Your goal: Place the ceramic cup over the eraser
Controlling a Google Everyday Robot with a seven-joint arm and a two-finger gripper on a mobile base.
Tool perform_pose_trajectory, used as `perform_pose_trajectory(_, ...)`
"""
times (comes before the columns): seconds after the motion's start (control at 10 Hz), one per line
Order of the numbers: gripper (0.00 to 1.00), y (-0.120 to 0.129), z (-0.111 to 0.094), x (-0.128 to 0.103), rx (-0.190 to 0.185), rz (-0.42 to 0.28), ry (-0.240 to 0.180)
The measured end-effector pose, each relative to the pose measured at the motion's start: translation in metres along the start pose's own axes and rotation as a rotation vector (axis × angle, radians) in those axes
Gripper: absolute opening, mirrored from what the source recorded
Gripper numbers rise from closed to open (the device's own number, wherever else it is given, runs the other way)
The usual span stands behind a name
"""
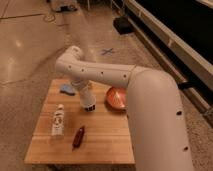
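My white arm reaches in from the right and bends down over the middle of the wooden table. The gripper points straight down, its dark tip well above the tabletop, left of the red bowl. I cannot pick out the ceramic cup as separate from the white wrist and the dark tip. The eraser shows at the back left; the spot under the gripper is hidden.
A red bowl sits right of the gripper. The blue-grey eraser lies at the back left. A white labelled bottle lies at the left, and a dark red oblong object lies near the front. Polished floor surrounds the table.
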Motion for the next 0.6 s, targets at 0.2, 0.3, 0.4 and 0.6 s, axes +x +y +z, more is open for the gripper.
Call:
perform_pose_trajectory(0.2, 0.55, 0.0005, 0.0012, 0.0012, -0.002, 0.000, 0.002)
perform_pose_trajectory(0.3, 0.55, 0.0006, 0.0021, 0.0013, -0.003, -0.001, 0.002)
perform_pose_trajectory(0.4, 0.55, 0.0008, 0.0027, 0.0016, -0.004, -0.001, 0.002)
perform_pose_trajectory(0.6, 0.55, 0.0014, 0.0039, 0.0024, -0.007, -0.002, 0.003)
